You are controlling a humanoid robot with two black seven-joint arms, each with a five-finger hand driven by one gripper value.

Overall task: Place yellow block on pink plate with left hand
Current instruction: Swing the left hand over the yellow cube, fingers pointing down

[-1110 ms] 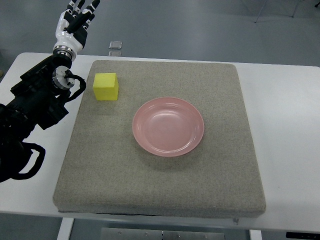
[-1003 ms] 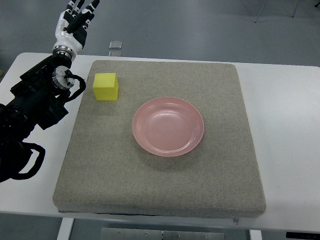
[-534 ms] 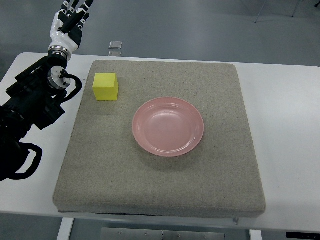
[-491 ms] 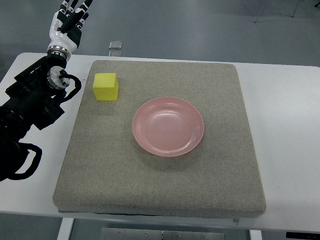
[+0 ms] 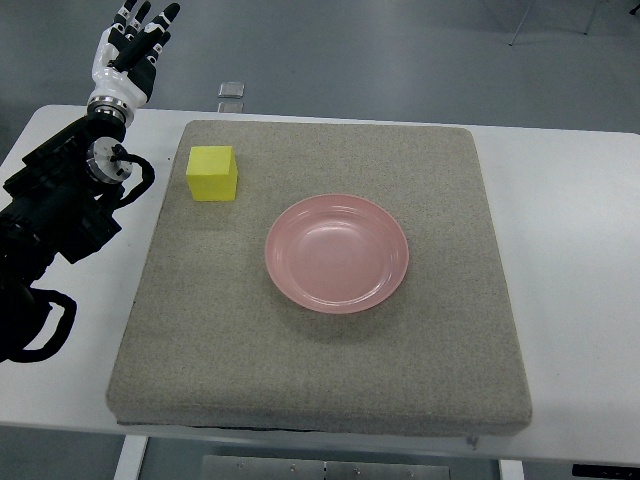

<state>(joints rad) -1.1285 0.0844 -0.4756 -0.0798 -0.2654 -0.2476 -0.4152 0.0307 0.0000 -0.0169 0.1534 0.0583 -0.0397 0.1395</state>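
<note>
A yellow block (image 5: 212,172) sits on the grey mat near its far left corner. A round pink plate (image 5: 337,253) lies on the mat near its middle, with nothing on it. My left hand (image 5: 133,38) is raised beyond the table's far left edge, up and to the left of the block, well apart from it. Its fingers (image 5: 146,14) are spread and hold nothing. The black left arm (image 5: 60,205) comes in along the left edge. The right arm is out of view.
The grey mat (image 5: 320,380) covers most of the white table (image 5: 570,250). A small silver object (image 5: 232,90) lies on the floor beyond the table's far edge.
My left hand and arm have drifted to the left and slightly away from the block. The block and plate have not moved.
</note>
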